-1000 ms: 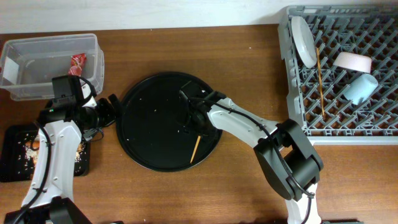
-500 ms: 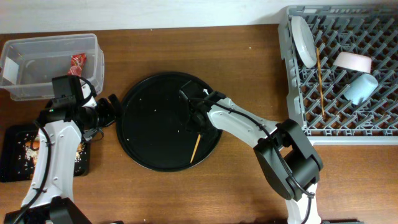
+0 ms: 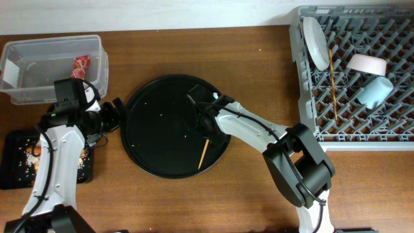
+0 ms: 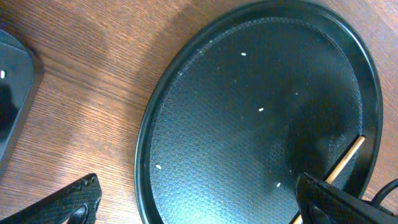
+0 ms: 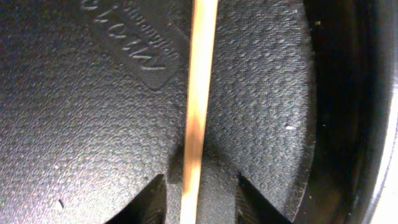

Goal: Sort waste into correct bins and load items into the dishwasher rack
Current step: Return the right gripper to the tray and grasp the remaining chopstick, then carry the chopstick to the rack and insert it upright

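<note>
- Overhead shows almost no change over the last second: the right gripper (image 3: 206, 120) stays low over the large round black tray (image 3: 155, 129), and the thin wooden chopstick (image 3: 202, 154) lies just where it did, slanted on the tray's lower right part.
- Reading: the descent is finished but the pick is not made. The stick has not lifted or shifted.
- Right wrist view: the chopstick (image 5: 196, 106) runs straight up the frame and passes between the two fingertips (image 5: 149, 202) at the bottom edge. The jaws are spread, straddling it with a dark gap on each side, so nothing is gripped yet.
- Closing now would likely catch the stick near its upper end. The stick is thin and could roll on the textured tray floor.
- Left gripper (image 4: 198, 190) hangs with its jaws apart and empty just off the round tray's left rim, well apart from the stick.
- Large square grey plastic rack (image 3: 401, 139) at the far right already holds a round white plate (image 3: 315, 43), a small pale pink bowl (image 3: 367, 63), a light blue cup (image 3: 376, 91) and a second wooden chopstick (image 3: 332, 77).
- Clear rectangular plastic tub (image 3: 39, 74) holds a red wrapper (image 3: 81, 65), and the flat black rectangular tray (image 3: 14, 169) holds food scraps.
- Judgement: this stick looks like the last item to load.
</note>
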Controlling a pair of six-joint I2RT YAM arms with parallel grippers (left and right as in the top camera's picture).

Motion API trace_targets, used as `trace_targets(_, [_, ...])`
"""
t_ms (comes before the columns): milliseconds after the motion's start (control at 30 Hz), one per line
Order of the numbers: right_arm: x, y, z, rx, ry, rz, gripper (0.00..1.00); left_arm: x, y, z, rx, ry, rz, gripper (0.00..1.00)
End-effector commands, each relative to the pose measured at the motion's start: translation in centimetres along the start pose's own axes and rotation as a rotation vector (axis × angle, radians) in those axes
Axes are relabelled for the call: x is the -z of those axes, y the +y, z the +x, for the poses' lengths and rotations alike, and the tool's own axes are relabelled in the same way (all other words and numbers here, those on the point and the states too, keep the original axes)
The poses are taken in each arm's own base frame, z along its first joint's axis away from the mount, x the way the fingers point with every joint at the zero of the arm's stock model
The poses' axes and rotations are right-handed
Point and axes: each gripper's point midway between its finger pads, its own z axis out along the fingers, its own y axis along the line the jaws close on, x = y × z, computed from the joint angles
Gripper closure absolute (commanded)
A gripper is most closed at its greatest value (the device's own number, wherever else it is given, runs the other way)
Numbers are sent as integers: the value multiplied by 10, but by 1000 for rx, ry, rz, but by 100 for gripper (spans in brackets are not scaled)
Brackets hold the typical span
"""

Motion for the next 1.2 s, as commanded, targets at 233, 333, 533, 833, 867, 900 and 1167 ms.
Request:
trace_targets(233, [-17,-21,-4,-3,-36,112,66,-1,0,0,-17,2,-3,1])
trace_targets(333, [-15,-22,-4,-3,-31,118,66,-1,0,0,-17,2,-3,1])
trace_targets(533, [-9,-20,-5,-2,-27,124,66,-1,0,0,-17,2,-3,1])
trace_targets(833, [-9,-21,-5,-2,-25,126,87,-1,0,0,-17,2,-3,1])
trace_targets(867, [-9,-21,-5,-2,-25,126,88,-1,0,0,-17,2,-3,1])
trace_targets(900, [-9,-21,-5,-2,-25,126,88,-1,0,0,-17,2,-3,1])
trace_targets(1167, [10,-15,-7,-10,6,113,95,-1,0,0,-17,2,-3,1])
